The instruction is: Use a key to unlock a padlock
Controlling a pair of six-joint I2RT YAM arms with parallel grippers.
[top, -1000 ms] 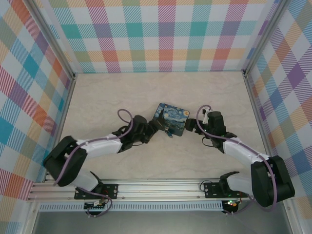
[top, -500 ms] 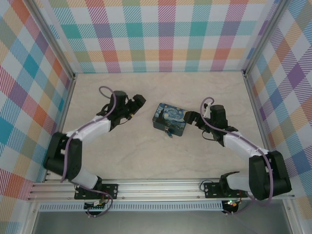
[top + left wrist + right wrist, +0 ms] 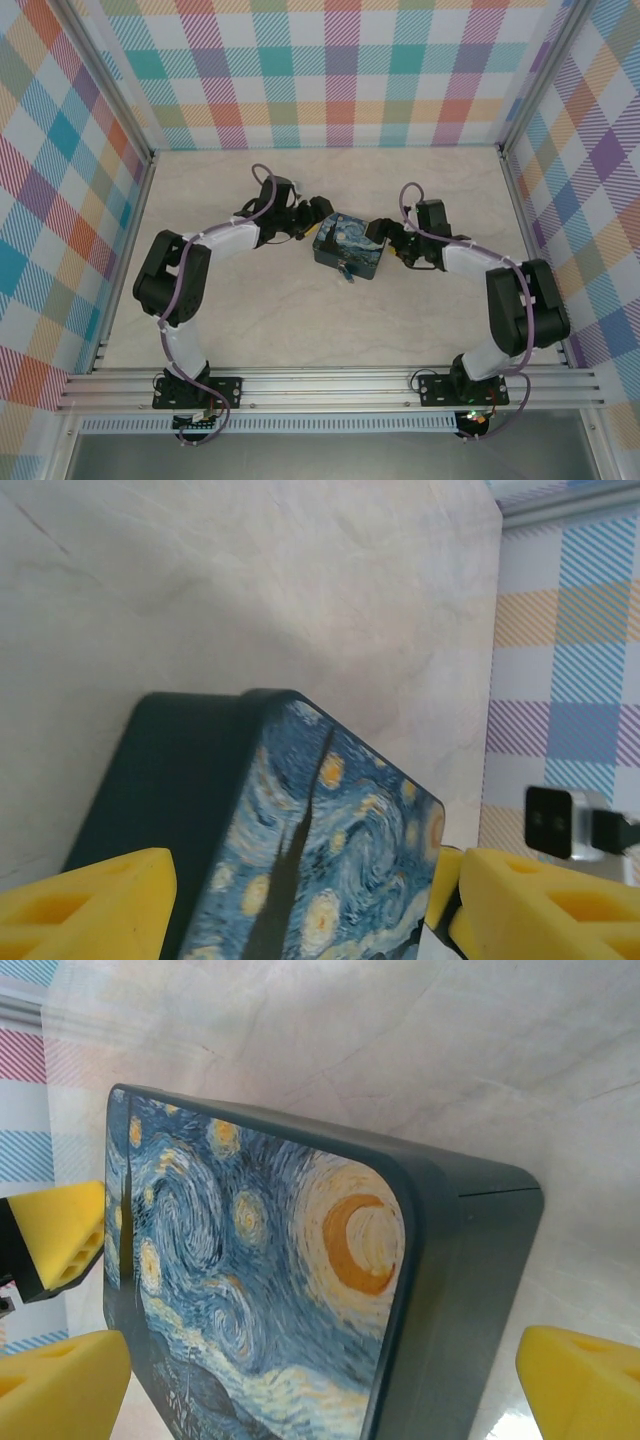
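The tiny blue padlock [image 3: 346,272] lies on the table against the near wall of a starry-night tin [image 3: 350,245]. The key is too small to make out. My left gripper [image 3: 322,222] is at the tin's left end. In the left wrist view the gripper [image 3: 310,900] is open, its yellow fingers [image 3: 85,905] close on either side of the tin [image 3: 330,850]; contact is unclear. My right gripper [image 3: 385,240] is at the tin's right end. In the right wrist view it [image 3: 320,1380] stands open around the tin [image 3: 260,1260], with a gap beside one finger [image 3: 580,1380].
Checked walls enclose the beige table [image 3: 250,320] on three sides. The arms' bases sit on the metal rail [image 3: 320,385] at the near edge. Bare tabletop stretches behind and in front of the tin.
My left arm has swung in from the left rear of the table to the tin's left end. The right gripper has closed in on the tin's right end. Tin and padlock have stayed put.
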